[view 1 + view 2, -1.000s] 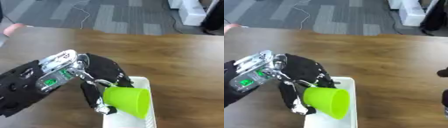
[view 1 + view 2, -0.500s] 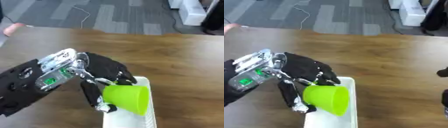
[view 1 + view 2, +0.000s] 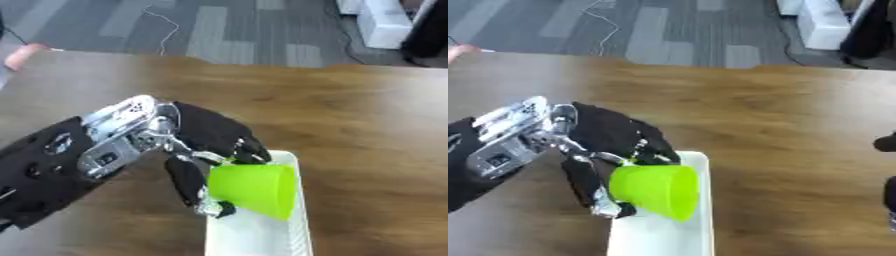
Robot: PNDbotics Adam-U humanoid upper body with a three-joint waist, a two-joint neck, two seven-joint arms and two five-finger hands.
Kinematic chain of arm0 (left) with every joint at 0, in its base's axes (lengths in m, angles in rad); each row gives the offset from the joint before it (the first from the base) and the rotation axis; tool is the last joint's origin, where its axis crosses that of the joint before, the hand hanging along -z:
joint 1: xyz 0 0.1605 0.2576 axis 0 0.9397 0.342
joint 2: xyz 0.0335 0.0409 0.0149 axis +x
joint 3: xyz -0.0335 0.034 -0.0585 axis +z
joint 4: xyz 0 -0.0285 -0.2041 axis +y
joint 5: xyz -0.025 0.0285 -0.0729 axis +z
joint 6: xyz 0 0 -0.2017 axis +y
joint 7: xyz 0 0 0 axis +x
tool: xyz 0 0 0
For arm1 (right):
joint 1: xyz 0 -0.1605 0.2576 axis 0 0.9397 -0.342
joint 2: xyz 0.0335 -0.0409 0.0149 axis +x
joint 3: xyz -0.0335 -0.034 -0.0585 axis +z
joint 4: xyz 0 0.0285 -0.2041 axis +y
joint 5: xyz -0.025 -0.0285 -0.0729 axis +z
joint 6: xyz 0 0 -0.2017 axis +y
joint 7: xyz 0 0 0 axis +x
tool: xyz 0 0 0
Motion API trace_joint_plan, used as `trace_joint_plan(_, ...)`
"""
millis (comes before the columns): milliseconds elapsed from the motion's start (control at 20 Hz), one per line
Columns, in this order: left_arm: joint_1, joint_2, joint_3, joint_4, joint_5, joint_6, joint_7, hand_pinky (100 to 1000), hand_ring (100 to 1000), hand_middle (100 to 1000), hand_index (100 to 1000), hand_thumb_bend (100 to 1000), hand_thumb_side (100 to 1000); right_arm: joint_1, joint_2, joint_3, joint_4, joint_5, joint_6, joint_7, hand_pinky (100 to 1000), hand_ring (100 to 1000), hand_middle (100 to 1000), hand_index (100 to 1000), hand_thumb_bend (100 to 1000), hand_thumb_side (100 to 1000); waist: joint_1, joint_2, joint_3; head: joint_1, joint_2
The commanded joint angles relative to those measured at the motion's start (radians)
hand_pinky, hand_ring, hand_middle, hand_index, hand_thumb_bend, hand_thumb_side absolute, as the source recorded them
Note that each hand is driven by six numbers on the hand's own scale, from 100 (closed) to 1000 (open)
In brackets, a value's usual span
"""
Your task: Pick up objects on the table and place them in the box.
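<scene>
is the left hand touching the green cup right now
Touching. In the left eye view the left hand has its fingers and thumb curled round the green cup, holding it over the white box.

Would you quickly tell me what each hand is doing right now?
Left hand: shut on the green cup.
Right hand: holding nothing; whether it is moving cannot be told.

Brown wood-grain table [image 3: 350, 115], faint sheen; smooth lime-green plastic cup [image 3: 254, 189] (matt-looking); white box [image 3: 697, 210], smooth plastic; left hand [image 3: 206, 142], matt black covering, bare silver metal at wrist
</scene>
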Motion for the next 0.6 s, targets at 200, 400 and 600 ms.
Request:
trace_joint_plan(200, -0.008, -0.005, -0.011, 0.023, -0.005, -0.08, -0.066, 1000, 1000, 1000, 1000, 294, 1000, -0.019, -0.024, -0.003, -0.013, -0.011, -0.019, -0.007, 179, 337, 382, 483, 255, 1000, 0.003, -0.012, -0.005, -0.002, 0.004)
trace_joint_plan(400, 0.0, -0.015, -0.011, 0.05, 0.015, -0.034, -0.012, 1000, 1000, 1000, 1000, 100, 1000, -0.019, -0.024, -0.003, -0.013, -0.013, -0.02, -0.005, 179, 337, 382, 483, 255, 1000, 0.003, -0.011, -0.006, -0.004, 0.007)
trace_joint_plan(600, 0.022, -0.028, -0.006, 0.071, 0.057, 0.018, 0.009, 1000, 1000, 1000, 1000, 100, 1000, -0.021, -0.023, -0.004, -0.013, -0.014, -0.02, -0.005, 180, 337, 382, 482, 257, 1000, 0.002, -0.01, -0.006, -0.007, 0.01)
